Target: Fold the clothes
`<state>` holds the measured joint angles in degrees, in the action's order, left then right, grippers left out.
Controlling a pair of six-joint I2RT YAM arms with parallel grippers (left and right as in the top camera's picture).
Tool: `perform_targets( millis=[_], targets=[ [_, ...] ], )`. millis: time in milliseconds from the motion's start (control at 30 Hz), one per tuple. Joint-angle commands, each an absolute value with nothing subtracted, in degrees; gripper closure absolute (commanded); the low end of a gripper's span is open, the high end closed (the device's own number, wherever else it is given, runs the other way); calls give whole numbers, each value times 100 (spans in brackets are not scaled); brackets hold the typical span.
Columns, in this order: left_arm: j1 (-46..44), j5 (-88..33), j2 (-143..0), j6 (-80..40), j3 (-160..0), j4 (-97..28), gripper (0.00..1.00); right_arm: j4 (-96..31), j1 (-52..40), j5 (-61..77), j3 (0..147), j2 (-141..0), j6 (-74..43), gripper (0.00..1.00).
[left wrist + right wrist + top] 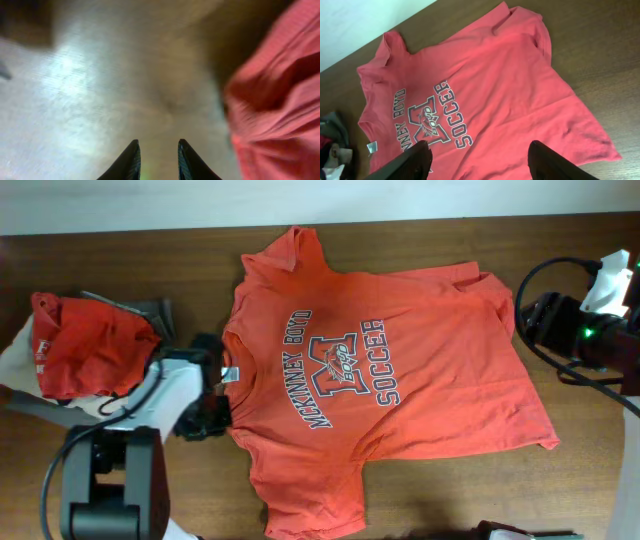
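Lying flat on the table, the shirt shows its print. Only wrist views show the left gripper slightly apart, right gripper spread wide.

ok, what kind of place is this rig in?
Probably a lab bench: a T-shirt spread flat on a wooden table, a pile of clothes beside it, a cabled robot arm at the edge.
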<state>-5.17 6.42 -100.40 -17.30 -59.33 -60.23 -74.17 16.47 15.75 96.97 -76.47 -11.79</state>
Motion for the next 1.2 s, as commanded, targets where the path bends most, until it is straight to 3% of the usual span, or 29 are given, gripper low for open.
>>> perform_targets(
  millis=[0,100,367,633,1167],
  targets=[
    [-471,381,-9577,-1337,-6294,-6165,75,-7373,1614,1581,9741,-7631,-1140,33],
    [-502,318,-9347,-1337,-6479,-6254,73,-7373,1614,1579,9741,-7631,-1138,29],
    [-504,183,-8558,-1337,-6995,-6613,53,-7369,1614,1559,9741,-7631,-1251,26],
    [-504,27,-7642,-1337,-7319,-6842,39,-7369,1614,1564,9741,-7629,-1269,26],
    [-508,-432,-5961,-165,-7404,-7133,39,-8331,1614,1608,9741,-6657,-1267,25]
  ],
)
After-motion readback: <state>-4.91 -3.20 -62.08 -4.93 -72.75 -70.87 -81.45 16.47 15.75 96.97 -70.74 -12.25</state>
